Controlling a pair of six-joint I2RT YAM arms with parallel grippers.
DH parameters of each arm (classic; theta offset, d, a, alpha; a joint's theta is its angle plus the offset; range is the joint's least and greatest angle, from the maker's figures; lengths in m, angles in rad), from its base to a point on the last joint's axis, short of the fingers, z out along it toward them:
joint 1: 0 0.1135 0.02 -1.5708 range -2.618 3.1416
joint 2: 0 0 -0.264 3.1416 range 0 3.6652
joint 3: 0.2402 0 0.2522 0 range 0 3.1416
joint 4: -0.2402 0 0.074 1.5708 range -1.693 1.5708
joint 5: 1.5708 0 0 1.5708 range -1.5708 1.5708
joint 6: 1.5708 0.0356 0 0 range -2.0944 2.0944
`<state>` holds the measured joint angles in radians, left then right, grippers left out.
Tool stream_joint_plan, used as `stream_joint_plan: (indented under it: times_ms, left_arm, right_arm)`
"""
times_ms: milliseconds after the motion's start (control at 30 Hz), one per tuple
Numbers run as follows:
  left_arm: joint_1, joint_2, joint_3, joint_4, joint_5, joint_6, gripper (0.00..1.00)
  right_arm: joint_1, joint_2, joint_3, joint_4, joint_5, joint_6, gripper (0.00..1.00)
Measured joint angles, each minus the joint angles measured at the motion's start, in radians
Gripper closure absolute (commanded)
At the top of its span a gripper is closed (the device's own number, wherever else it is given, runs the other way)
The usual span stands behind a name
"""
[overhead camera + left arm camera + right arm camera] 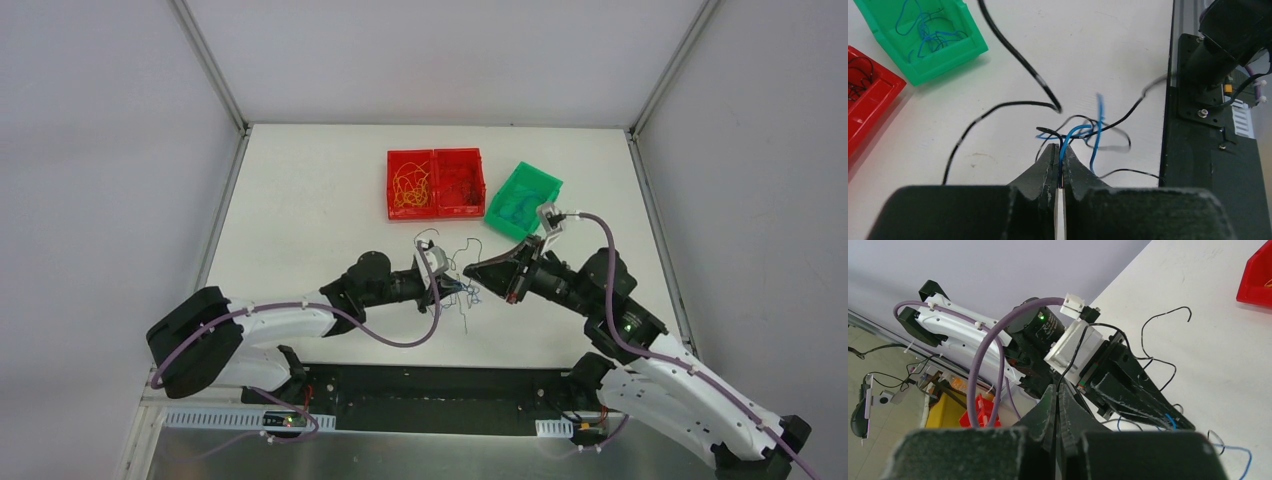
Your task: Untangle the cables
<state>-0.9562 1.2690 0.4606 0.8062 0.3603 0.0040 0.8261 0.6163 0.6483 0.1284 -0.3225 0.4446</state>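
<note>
While the left tool (1060, 147) sat clamped on the cables (1078, 128), with a blue strand and a dark one pinched between its tips, we saw the small tangle over the white bench (300, 220). It was well apart from the green bin (545, 182), nearer the arms and off to that bin's left. The right tool (1057, 390) had its tips pressed together close to the tangle on the green bin's side; we could not tell whether any strand was caught in it. Dark strands curled out from the knot toward the green bin, none reaching it.

The green bin stood askew near the bench's right edge, with blue wires (923, 30) inside. Just beside it, on its left, stood the red bin (436, 155). Dark wire (462, 185) lay in the compartment next to the green bin and yellow-orange wire (411, 187) in the farther one. Beyond the red bin the bench ran bare to its left edge. On the side of the tangle away from the green bin, the black base plate (1193, 165) bordered the bench closely.
</note>
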Motion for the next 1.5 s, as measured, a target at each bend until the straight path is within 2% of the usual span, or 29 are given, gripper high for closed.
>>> stream_joint_plan:
  times_ms: [233,400,733,933,1067,1100,1167,1500]
  left_arm:
    - [0.0,0.031,0.061,-0.068,-0.081,-0.011,1.0]
    - [0.0,0.006,0.059,-0.099,-0.204,-0.018,1.0]
    - [-0.009,-0.049,0.053,-0.101,-0.512,-0.069,1.0]
    - [-0.014,-0.144,0.04,-0.101,-0.606,-0.13,1.0]
    - [-0.018,-0.197,0.021,-0.1,-0.609,-0.157,0.78]
    - [-0.015,-0.21,0.014,-0.111,-0.62,-0.156,0.79]
    - [0.01,-0.222,-0.005,-0.137,-0.642,-0.152,1.0]
    - [0.024,-0.284,-0.07,-0.182,-0.731,-0.147,1.0]
  right_arm:
    - [0.0,-0.059,-0.015,0.006,0.031,0.0,1.0]
    - [0.0,-0.126,-0.021,-0.032,0.137,-0.016,1.0]
    - [0.001,-0.358,-0.044,-0.218,0.708,-0.074,1.0]
    - [0.01,-0.382,-0.067,-0.323,0.928,-0.064,1.0]
    - [0.018,-0.417,-0.08,-0.326,0.969,-0.056,1.0]
    - [0.014,-0.43,-0.082,-0.322,0.994,-0.061,1.0]
    - [0.002,-0.457,-0.082,-0.293,1.025,-0.069,1.0]
    - [-0.002,-0.398,-0.075,-0.266,1.031,-0.086,1.0]
